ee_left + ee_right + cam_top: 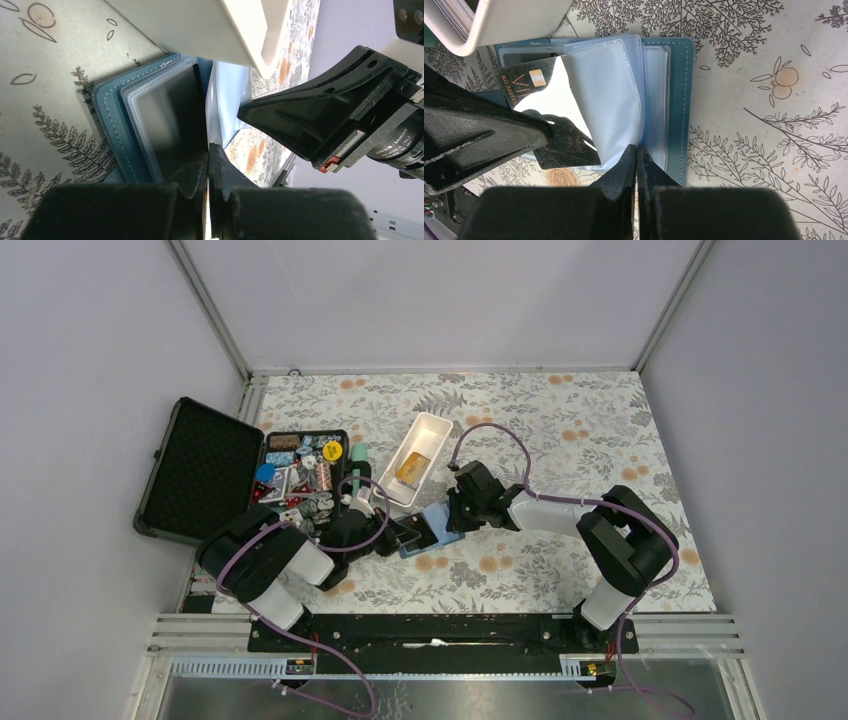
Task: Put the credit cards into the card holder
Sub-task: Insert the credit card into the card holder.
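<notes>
1. The floral table [600, 440] carries everything. The black case [200, 475] lies open at its left edge, its tray full of mixed trinkets [300, 475].
2. The white tray [425, 430] sits slantwise in the middle, and the golden card [411, 469] lies flat inside it, untouched.
3. The card holder [676, 100] lies open on the table, just beside the near end of the tray and between the two arms. Its teal cover looks soft and its clear pages look limp, so it will probably slide or fold unless it is pinned down.
4. The right gripper [637, 150] is clenched on the edge of one clear sleeve page, lifting it to open the pocket. That thin film should crumple easily, so a light hold at the free edge seems best.
5. The dark card [531, 80] is tilted over the holder's left half, at the pocket's mouth. I cannot tell how far in it is. It looks stiff, light and slick, best pinched by a short edge and pushed flat along the sleeve.
6. The left gripper [208, 150] is closed tight on the dark card's near edge.
</notes>
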Tool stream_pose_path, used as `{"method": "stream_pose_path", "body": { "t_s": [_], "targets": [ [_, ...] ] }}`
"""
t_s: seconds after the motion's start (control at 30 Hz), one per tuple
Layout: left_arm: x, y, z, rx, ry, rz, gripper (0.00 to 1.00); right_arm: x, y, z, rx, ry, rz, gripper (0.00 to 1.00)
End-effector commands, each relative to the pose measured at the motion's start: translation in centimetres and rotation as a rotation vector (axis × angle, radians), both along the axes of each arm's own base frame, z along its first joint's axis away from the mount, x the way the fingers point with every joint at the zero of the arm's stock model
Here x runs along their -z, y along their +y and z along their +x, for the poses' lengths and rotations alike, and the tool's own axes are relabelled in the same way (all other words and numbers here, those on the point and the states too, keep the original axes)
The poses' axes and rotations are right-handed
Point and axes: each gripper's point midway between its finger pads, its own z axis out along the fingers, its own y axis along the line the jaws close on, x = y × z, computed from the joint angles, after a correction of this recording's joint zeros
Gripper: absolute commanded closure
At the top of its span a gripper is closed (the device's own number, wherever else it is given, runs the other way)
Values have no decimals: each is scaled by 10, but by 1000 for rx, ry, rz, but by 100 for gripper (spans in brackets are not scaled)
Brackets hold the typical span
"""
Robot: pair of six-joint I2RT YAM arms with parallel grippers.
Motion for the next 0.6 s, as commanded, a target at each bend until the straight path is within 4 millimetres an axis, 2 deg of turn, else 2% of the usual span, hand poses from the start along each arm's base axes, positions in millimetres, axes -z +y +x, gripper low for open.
{"method": "stream_pose_path", "body": {
  "t_s": [0.0, 0.57],
  "targets": [
    [6, -2, -6, 28, 2, 5, 100, 10, 0, -14, -37, 43, -42, 100],
    [12, 4, -14, 23, 34, 17, 100, 12, -2, -14, -25, 46, -62, 100]
  ]
}}
